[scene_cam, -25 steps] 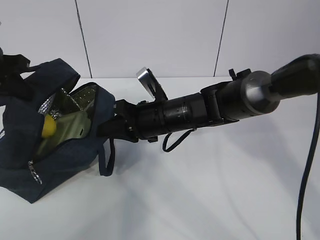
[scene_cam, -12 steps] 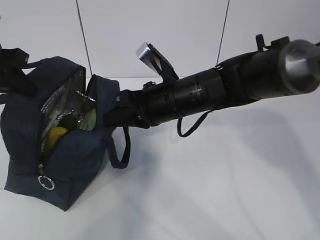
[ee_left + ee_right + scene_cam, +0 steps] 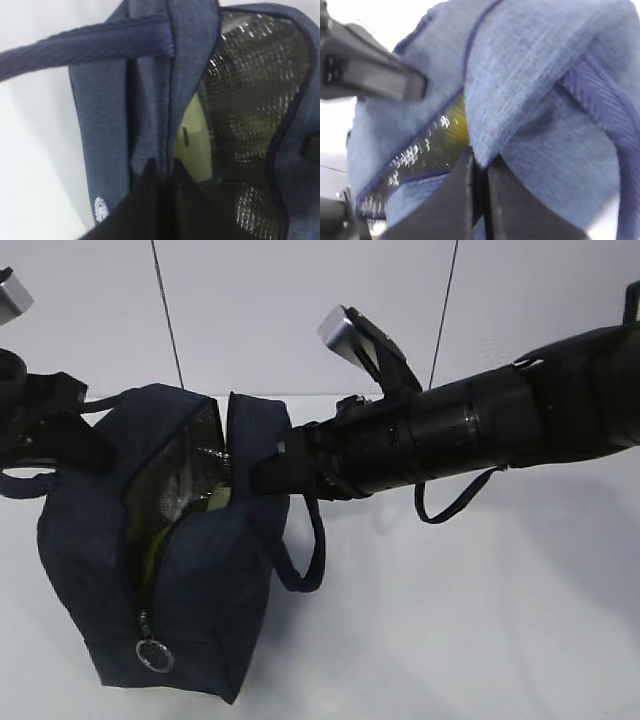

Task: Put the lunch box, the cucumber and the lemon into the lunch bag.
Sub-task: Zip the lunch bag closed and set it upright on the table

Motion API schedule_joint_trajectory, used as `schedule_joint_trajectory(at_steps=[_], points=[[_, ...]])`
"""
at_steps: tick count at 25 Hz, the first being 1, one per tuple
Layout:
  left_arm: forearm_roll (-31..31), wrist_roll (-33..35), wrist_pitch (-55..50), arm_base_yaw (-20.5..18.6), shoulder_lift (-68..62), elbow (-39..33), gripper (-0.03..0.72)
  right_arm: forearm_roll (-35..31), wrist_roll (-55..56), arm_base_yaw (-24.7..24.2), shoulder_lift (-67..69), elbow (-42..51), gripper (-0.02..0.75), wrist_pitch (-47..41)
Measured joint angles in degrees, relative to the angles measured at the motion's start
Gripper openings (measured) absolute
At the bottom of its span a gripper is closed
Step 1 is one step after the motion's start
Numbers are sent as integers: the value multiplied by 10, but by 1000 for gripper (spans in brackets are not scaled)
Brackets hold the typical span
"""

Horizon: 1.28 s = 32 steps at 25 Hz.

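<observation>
Left pincer (image 3: 162, 172), black, is clamped together on the left rim of the large dark navy fabric lunch bag (image 3: 200, 580), right by the seam where one loop handle (image 3: 85, 47) is sewn on. In the exterior view that arm sits at the far left edge, w/ the handle running toward it.

The bag stands upright on the white desk (image 3: 450, 620), mouth open as a narrow slit at top, zipper w/ metal ring pull (image 3: 153, 654) hanging low on the front. Silver foil lining (image 3: 250, 100) shows inside. Toward the right inner wall sits the pale sage-green lunch box (image 3: 192, 140), standing on edge. A patch of yellow (image 3: 459, 122) shows thru the opening in the right wrist view; can't tell for sure it's the lemon. Cucumber not made out.

Right pincer (image 3: 479, 172), also black, is shut on the bag's right rim fabric; its arm reaches in from the right across the middle. 2nd loop handle (image 3: 300, 550) droops below it on the bag's right side.
</observation>
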<state>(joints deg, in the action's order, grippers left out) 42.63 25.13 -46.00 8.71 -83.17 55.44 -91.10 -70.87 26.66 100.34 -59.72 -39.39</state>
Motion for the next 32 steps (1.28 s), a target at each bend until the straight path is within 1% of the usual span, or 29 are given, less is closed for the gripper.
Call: schedule_joint_trajectory(at_steps=[4,8,11,13,16,18,22,25,29,32], points=[[25,14,22,35,21,-24,-3,13,-3,0,-44,20,-1,31],[68,29,55,73,25,-41,-3,50,9,0,-70,21,-1,37],[86,36,64,105,25,-45,-3,93,38,0,-78,21,-1,42],[92,38,72,123,25,-48,-3,134,63,0,-85,23,-1,44],[97,38,87,137,25,-49,-3,195,106,0,-95,24,-1,53],[110,38,98,139,25,-50,-3,221,121,0,-102,27,-1,60],[132,38,127,149,25,-52,-3,232,128,0,-130,57,-1,91],[136,38,145,173,25,-53,-3,233,129,0,-144,80,-1,105],[144,39,170,209,19,-54,-3,233,129,0,-145,85,-1,113],[151,39,190,225,4,-54,-3,233,129,0,-146,86,-1,127]])
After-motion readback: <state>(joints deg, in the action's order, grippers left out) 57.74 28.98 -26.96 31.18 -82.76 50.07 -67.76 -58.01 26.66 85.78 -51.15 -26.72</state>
